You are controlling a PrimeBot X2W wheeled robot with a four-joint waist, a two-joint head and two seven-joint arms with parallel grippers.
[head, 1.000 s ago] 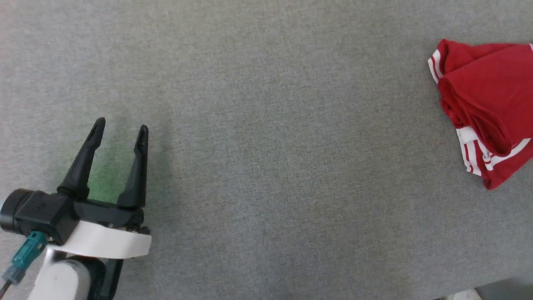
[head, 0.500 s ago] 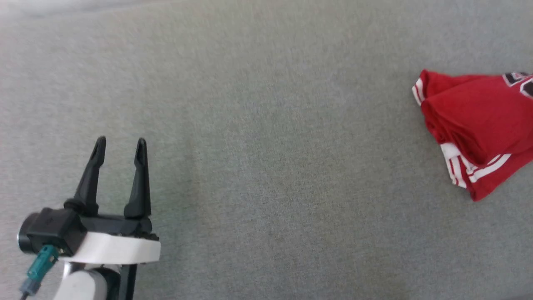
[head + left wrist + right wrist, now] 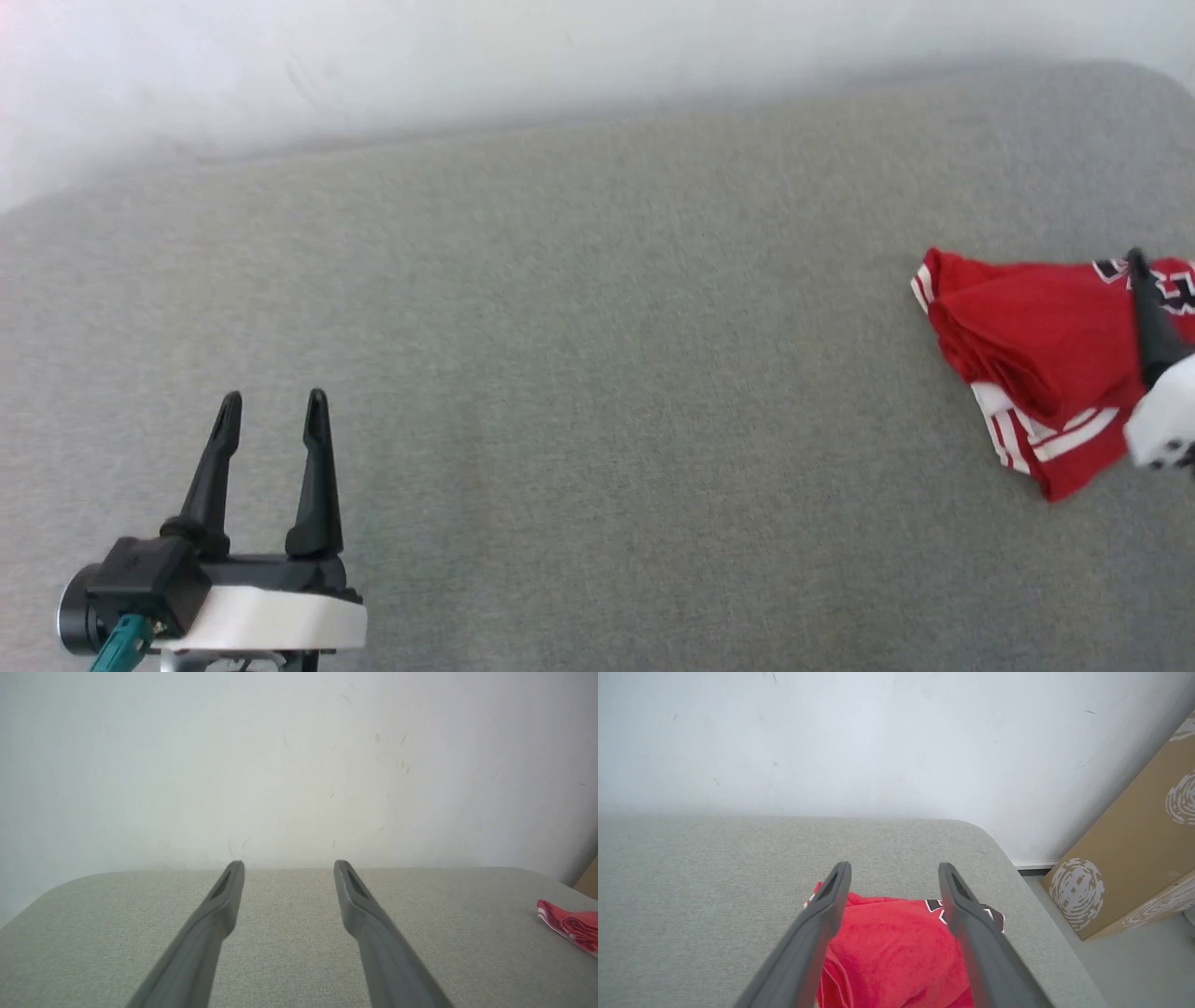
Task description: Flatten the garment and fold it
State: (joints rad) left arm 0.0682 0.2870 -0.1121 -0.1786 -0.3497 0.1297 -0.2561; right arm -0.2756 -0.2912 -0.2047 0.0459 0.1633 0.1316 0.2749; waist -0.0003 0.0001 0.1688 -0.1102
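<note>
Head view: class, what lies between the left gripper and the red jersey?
The stretch is bare: just grey fabric surface between the left gripper and the red jersey, seen in the head view.

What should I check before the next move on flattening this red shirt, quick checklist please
1. Is the garment flat: not ok, bunched near the right end of the table.
2. Is the right pincer open: ok, jaws apart above the garment.
3. Is the right pincer touching cloth: cannot tell.
4. Is the left pincer open and holding nothing: ok.
5. Is the left pincer near the garment: not ok, far to its left.
</note>
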